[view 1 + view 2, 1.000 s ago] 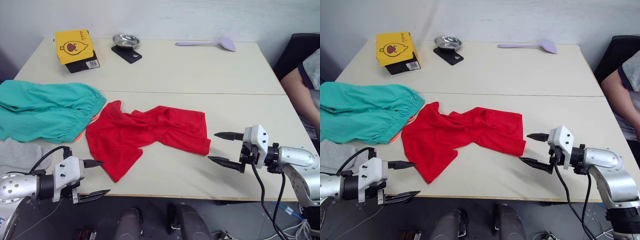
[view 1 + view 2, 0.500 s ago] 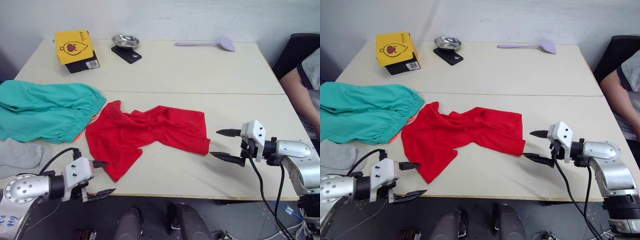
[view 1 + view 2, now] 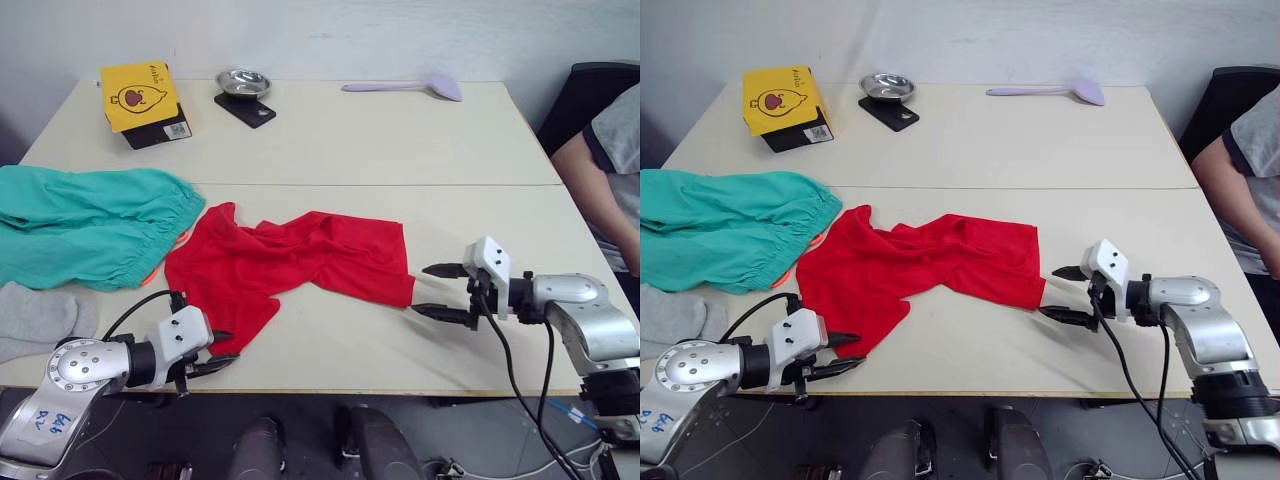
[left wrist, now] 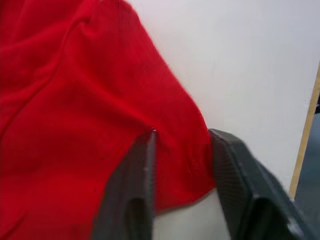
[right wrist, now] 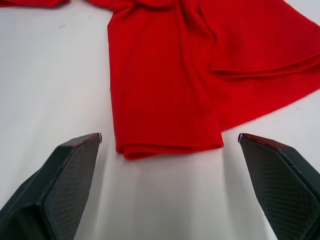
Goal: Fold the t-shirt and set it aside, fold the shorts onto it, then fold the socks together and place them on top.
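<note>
T-shirt (image 3: 300,265) lies crumpled and unfolded on the near half of the table (image 3: 400,140), spread between both hands. Left hand (image 3: 218,348) sits at the front table edge with its fingers narrowly parted and straddling the shirt's near-left corner (wrist view: cloth runs between the two fingers, not clearly pinched). Right hand (image 3: 438,291) is wide open, just off the shirt's right hem, fingers either side of the folded edge but apart from it, holding nothing. Shorts (image 3: 85,225) lie bunched at the left of the table, waistband toward the shirt, nearly touching it. Socks (image 3: 35,320) lie at the front-left corner, just in front of the shorts. Far side: yellow box (image 3: 140,97), small metal bowl (image 3: 244,82), purple spoon (image 3: 405,86). A person's arm (image 3: 590,190) shows at the right edge.
</note>
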Robot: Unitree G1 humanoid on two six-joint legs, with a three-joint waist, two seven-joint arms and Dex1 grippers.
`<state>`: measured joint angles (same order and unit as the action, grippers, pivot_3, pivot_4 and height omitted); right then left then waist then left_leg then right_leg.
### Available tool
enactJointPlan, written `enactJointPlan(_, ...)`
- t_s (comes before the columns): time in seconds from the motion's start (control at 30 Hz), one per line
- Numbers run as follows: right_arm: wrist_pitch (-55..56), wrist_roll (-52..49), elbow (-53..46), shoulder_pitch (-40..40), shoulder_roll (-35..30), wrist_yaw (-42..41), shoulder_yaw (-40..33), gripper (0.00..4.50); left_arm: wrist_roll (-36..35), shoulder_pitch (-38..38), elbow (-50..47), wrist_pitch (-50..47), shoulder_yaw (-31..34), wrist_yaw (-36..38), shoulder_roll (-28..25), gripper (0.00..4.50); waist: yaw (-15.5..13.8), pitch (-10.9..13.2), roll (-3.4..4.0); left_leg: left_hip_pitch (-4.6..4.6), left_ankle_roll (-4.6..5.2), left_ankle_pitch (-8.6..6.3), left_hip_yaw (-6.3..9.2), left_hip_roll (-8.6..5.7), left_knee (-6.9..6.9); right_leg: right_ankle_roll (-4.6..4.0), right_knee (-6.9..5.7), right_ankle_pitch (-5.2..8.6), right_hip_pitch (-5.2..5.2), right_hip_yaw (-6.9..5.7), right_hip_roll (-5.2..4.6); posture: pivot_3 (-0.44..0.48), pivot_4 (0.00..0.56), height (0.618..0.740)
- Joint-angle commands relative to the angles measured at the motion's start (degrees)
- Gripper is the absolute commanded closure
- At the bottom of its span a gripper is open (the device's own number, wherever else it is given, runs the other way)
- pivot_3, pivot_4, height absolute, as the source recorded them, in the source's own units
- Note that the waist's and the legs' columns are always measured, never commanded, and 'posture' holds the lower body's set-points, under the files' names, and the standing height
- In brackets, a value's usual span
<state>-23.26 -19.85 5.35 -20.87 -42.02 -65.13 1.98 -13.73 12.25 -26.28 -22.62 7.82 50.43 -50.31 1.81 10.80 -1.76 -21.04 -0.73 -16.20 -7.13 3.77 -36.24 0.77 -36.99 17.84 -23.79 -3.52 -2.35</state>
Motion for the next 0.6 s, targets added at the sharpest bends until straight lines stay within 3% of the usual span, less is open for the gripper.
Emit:
enactJointPlan(0.03,-2.43,1.04,1.26,-1.97,1.52,2.61,0.66,0.00,-0.05,1.71,-0.83,-0.74,0.61,0.64,-0.78,3.34,-0.04,0.00,0.02,-0.01,0.00,0.00,0.00,-0.01,0.00,0.00,-0.01,0.00,-0.01,0.01,-0.02,0.000,0.150,0.740)
enactJointPlan(0.33,-3.52,1.60,2.93,-3.11,2.54,0.97,2.89,0.00,-3.60,3.06,-2.55,-4.20,3.18,1.03,-0.38,3.34,-0.03,-0.03,0.05,0.01,0.00,0.00,0.00,-0.01,0.01,-0.01,-0.02,0.01,0.00,0.01,-0.03,0.000,0.150,0.740)
enactJointPlan(0.47,-3.41,0.46,1.57,-2.32,2.93,0.43,2.24,0.86,-2.85,4.34,-2.30,-3.30,3.85,1.39,-0.77,3.37,-0.01,-0.03,0.05,0.01,0.00,0.00,0.00,-0.01,0.02,-0.01,-0.02,0.01,0.00,0.00,-0.03,0.000,0.150,0.740)
enactJointPlan(0.6,-3.65,0.44,1.10,-1.94,2.55,0.54,1.78,2.21,-2.83,4.49,-2.30,-3.43,4.32,1.29,-0.80,3.37,-0.06,-0.02,0.05,0.00,-0.01,0.00,0.00,-0.01,0.04,-0.03,0.01,0.01,-0.01,0.00,-0.03,0.000,0.150,0.740)
